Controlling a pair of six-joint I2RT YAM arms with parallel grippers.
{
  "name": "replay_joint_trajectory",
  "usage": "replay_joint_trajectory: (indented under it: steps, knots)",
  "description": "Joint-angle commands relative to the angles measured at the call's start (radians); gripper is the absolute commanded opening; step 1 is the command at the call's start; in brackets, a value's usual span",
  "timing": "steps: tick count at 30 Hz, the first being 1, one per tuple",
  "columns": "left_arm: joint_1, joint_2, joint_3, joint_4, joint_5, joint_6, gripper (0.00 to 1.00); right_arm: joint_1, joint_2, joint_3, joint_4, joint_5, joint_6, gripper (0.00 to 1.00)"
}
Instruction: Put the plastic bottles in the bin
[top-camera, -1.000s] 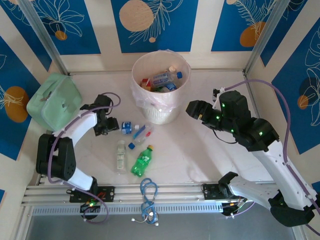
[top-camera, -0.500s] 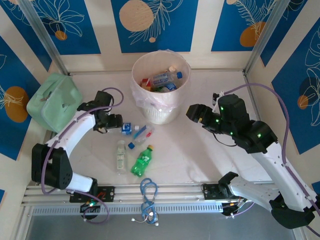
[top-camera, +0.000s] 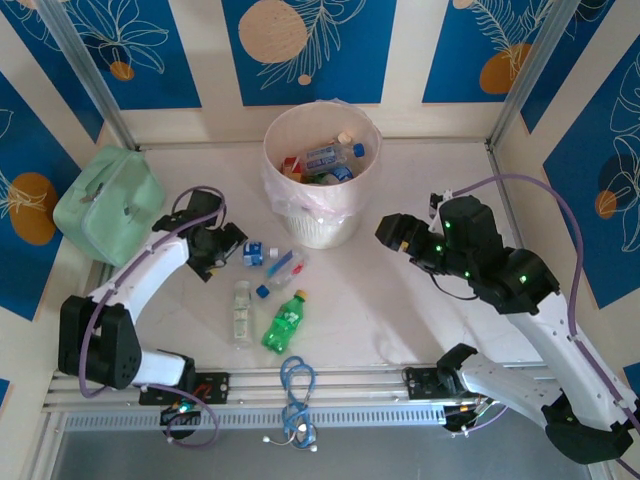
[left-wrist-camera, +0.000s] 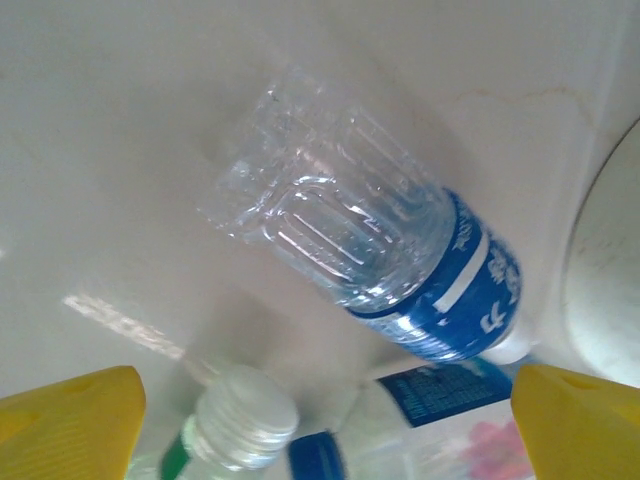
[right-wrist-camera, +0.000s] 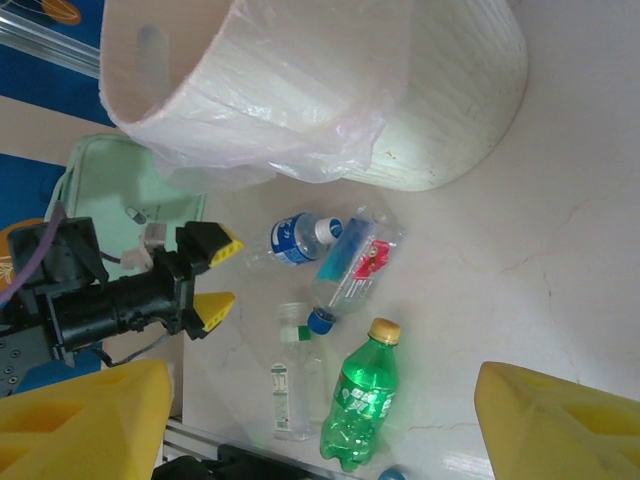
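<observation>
Left end effector (top-camera: 228, 246) apart, empty, just left of blue bottle (top-camera: 254, 254) lying on bench (top-camera: 380, 300), near-left of bin (top-camera: 330, 228). Right end effector (top-camera: 386, 232) apart, empty, right of bin. Risk: closing off-centre, squirting slick round bottle away, or pinching red-label bottle (top-camera: 286, 267) alongside.

Overhead camera plus two wrist cameras.
Top looks down over the counter (top-camera: 400, 290); left wrist sits close above a blue-label bottle (left-wrist-camera: 400, 260); right wrist, farther back, sees that bottle too.
</observation>
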Motion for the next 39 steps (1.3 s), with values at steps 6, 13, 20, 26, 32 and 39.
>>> replay_joint_trajectory:
  steps: [6, 13, 20, 26, 32, 39]
  knots:
    - [-0.001, 0.137, 0.108, -0.029, -0.034, -0.324, 0.95, 0.012, -0.005, -0.035, 0.014, -0.019, 0.013, 0.80]
    - [-0.006, 0.228, 0.153, -0.072, -0.045, -0.438, 0.94, 0.006, -0.018, -0.037, -0.011, -0.005, 0.008, 0.81]
    - [-0.002, 0.311, 0.172, -0.064, -0.084, -0.436, 0.96, -0.002, -0.012, -0.035, -0.006, -0.014, 0.004, 0.81]
    - [0.000, 0.390, 0.148, 0.019, -0.052, -0.417, 0.95, -0.027, -0.019, -0.038, -0.030, -0.029, 0.003, 0.81]
    - [0.005, 0.411, 0.157, 0.055, -0.053, -0.371, 0.87, -0.041, -0.032, -0.031, -0.050, -0.029, 0.001, 0.76]
    - [0.021, 0.416, 0.152, 0.070, -0.048, -0.320, 0.75, -0.053, -0.031, -0.013, -0.055, -0.037, -0.003, 0.71]
